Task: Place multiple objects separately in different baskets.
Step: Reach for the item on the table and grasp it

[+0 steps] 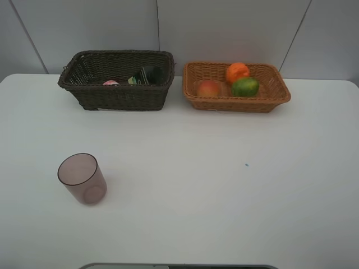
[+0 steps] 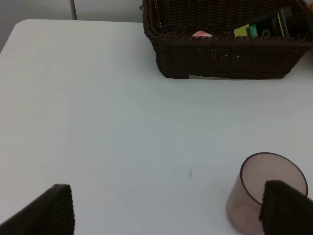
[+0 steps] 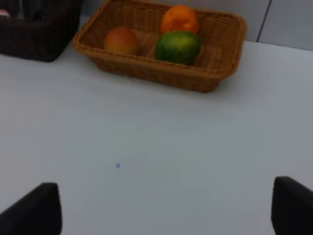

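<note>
Sorting of six objects into two wicker baskets, shown at a late stage. Three fruits are seen in the light orange-brown basket (image 1: 235,103): an orange (image 1: 237,72) at the back, with a red-orange round fruit (image 1: 208,88) and a green oval fruit (image 1: 245,86) in front of it. In the dark brown basket (image 1: 115,95) two bottles are partly visible over the rim: a pink bottle (image 1: 111,83), of which only a small part shows, and a dark green bottle (image 1: 147,75) lying tilted. Five of the six objects are thus judged to be placed, with fruits kept apart from bottles.

One object is left: the translucent purple-pink cup (image 1: 82,178), which stands mouth up on the white tabletop (image 1: 224,196), well apart from both baskets, on the left arm's side. The left fingers (image 2: 54,210) are spread wide and nothing is held between them. In the left wrist view the cup is seen just beyond one finger, partly hidden by it. The right fingers (image 3: 34,210) are likewise spread wide and empty, over the tabletop in front of the light orange-brown basket. A grasp, a carry and a release of the cup are yet to be done, presumably into the dark brown basket.
</note>
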Tool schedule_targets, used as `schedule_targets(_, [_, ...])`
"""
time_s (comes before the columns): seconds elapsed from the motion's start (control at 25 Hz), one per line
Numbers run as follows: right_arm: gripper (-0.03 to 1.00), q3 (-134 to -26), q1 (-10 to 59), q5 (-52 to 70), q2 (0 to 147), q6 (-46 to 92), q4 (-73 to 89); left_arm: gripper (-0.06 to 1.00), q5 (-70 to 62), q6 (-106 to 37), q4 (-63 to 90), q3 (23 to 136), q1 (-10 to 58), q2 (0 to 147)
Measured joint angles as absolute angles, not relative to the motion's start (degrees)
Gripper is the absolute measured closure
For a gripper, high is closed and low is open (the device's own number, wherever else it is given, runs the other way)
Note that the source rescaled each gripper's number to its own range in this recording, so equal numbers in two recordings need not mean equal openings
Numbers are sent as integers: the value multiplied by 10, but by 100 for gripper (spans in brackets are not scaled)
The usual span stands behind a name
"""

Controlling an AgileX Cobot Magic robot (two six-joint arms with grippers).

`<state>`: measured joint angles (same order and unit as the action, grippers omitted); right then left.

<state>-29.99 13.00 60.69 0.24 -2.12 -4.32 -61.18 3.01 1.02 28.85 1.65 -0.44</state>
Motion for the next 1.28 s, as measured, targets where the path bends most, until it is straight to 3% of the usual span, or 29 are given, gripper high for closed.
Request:
schedule_targets(0.44, [13, -300, 32, 607, -2, -21, -44, -4, -612, 30, 10, 288, 17, -4])
schedule_targets(0.72, [13, -300, 14, 607, -2, -21, -44, -4, -609, 30, 51, 288, 17, 11])
schedule_targets(0.96, [13, -300, 14, 607, -2, -21, -44, -4, -585, -39, 103, 315, 17, 204])
schedule_targets(1.28, [13, -300, 14, 607, -2, -21, -44, -4, -583, -91, 143, 443, 17, 502])
